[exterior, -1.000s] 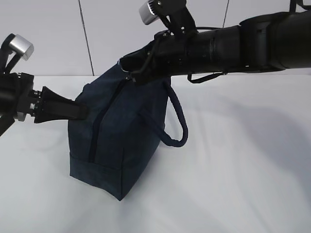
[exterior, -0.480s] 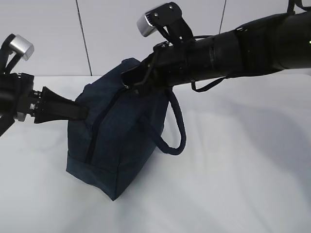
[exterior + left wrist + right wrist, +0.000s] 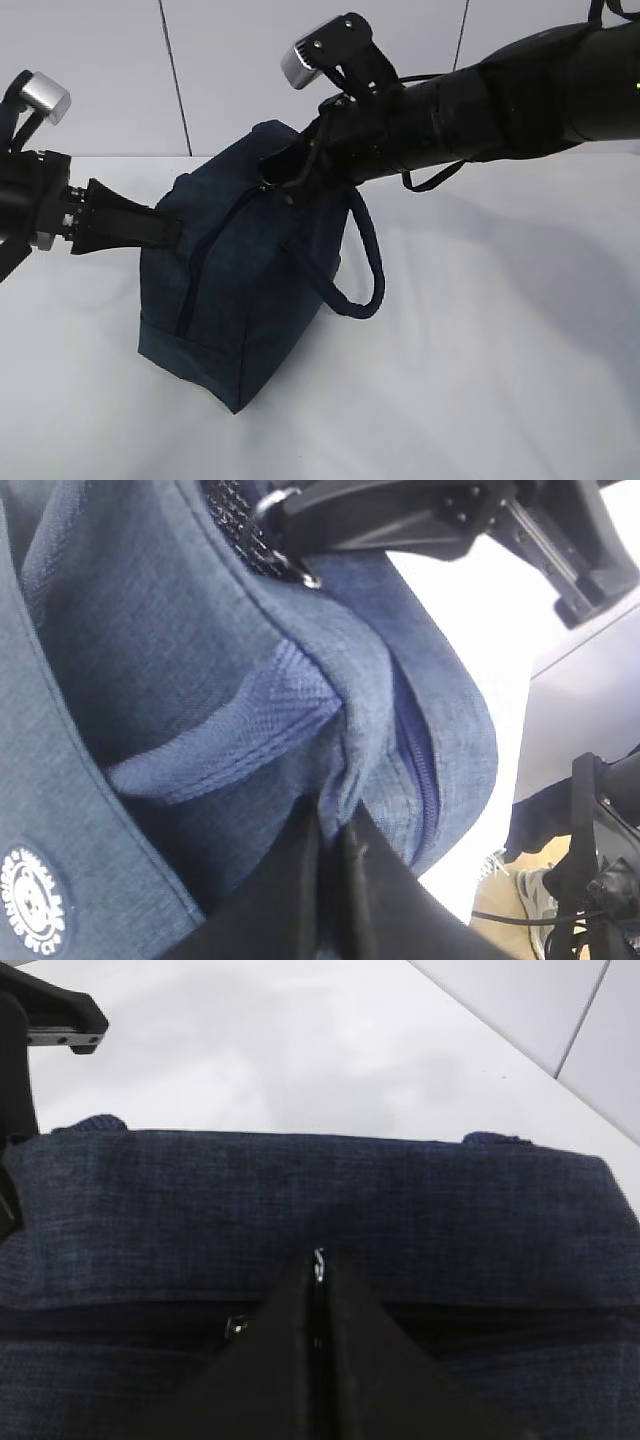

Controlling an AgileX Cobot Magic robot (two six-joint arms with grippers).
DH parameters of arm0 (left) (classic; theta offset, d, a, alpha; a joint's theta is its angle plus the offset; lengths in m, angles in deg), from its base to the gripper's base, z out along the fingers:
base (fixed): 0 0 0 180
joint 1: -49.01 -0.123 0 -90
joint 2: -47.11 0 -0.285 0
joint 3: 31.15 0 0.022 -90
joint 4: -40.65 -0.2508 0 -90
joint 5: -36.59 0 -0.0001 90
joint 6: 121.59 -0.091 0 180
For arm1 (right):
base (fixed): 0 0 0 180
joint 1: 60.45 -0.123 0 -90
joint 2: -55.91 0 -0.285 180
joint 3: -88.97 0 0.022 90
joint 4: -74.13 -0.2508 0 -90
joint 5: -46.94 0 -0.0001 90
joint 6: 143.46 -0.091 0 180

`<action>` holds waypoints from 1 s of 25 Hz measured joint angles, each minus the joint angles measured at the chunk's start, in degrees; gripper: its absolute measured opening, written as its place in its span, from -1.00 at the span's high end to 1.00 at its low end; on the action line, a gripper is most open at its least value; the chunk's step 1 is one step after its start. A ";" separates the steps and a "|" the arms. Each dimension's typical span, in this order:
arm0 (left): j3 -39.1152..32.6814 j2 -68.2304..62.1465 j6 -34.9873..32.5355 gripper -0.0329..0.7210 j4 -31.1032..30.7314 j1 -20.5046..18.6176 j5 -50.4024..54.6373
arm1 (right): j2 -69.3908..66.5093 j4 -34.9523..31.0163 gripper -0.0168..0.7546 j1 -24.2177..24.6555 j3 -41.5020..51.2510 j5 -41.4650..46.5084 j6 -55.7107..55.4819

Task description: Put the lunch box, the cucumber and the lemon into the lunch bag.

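The navy lunch bag (image 3: 240, 290) stands tilted on the white table, its zipper line running down the near side. My left gripper (image 3: 170, 230) is shut on a fold of fabric at the bag's left end, also shown in the left wrist view (image 3: 335, 830). My right gripper (image 3: 275, 180) is shut on the silver zipper pull (image 3: 318, 1263) near the top of the bag (image 3: 400, 1200). One loop handle (image 3: 365, 260) hangs on the right. The lunch box, cucumber and lemon are out of view.
The white table (image 3: 480, 380) lies open to the right and front of the bag. A grey panelled wall (image 3: 120, 70) stands behind. The left wrist view shows the table edge with cables and a shoe (image 3: 530, 900) beyond it.
My right gripper has moved a little down and right with the zipper pull, its wrist tipping up. The bag's top has leaned right and its base shifted left. The left gripper has not moved.
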 joint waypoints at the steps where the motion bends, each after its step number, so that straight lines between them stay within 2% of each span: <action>1: 0.00 0.00 0.00 0.93 0.00 0.00 0.00 | 0.00 0.11 0.94 0.00 0.00 -0.29 0.10; 8: 0.00 0.00 0.00 0.93 -0.46 0.00 -0.09 | 0.00 0.11 0.94 0.12 -0.86 -2.34 1.43; 16: 0.00 0.00 0.44 0.93 -1.05 0.00 0.13 | -0.77 -0.52 0.94 3.61 -2.52 -3.59 2.16; 25: 0.00 0.00 0.42 0.93 -1.87 0.00 0.13 | -5.09 -6.96 0.94 6.10 -7.06 -2.13 6.51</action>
